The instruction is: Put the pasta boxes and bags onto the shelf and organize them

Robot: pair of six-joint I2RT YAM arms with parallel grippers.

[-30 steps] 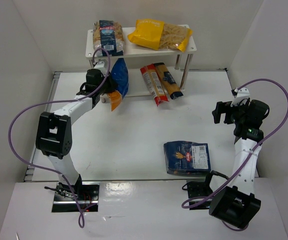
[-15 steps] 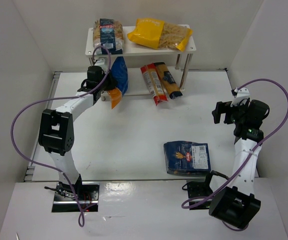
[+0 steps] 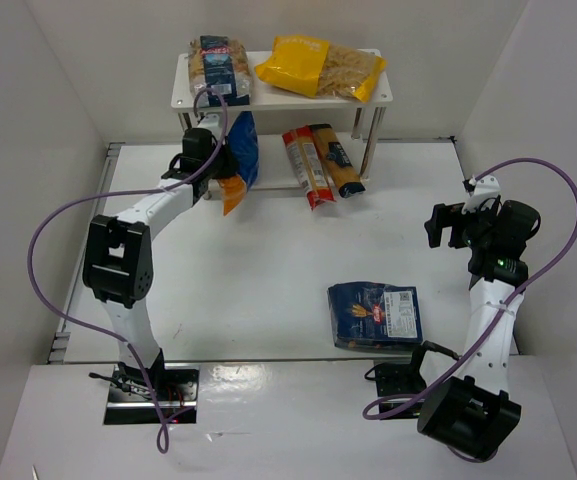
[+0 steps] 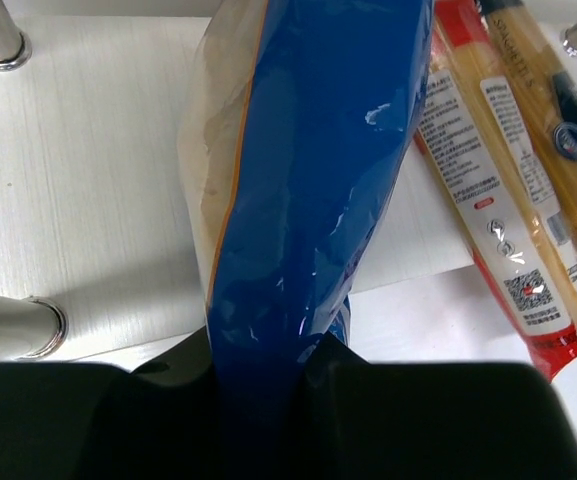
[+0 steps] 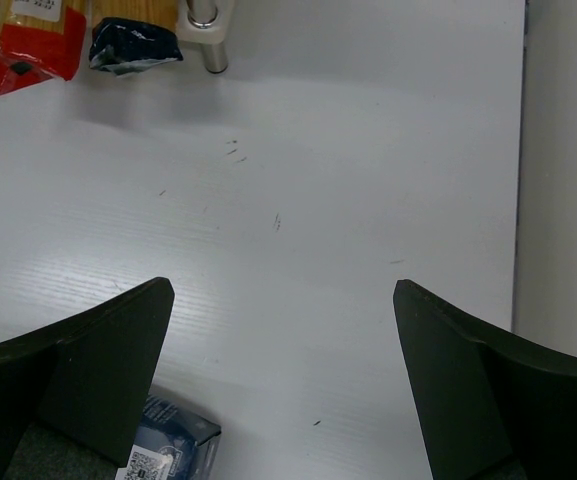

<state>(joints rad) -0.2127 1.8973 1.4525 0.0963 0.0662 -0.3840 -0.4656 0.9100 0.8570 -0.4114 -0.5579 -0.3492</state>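
Your left claw (image 4: 268, 372) is clamped on the blue bag (image 4: 308, 200) at the left end of the shelf's (image 4: 88, 180) lower tier. Your right claw (image 5: 283, 330) hangs wide open and empty near the tabletop's (image 5: 348, 150) right edge.

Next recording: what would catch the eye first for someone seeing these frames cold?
The left gripper, shut on the blue-and-orange bag, holds it at the left end of the lower tier of the shelf, beside the long red and orange packets. A flat dark blue pack lies alone on the table, near the open right gripper.
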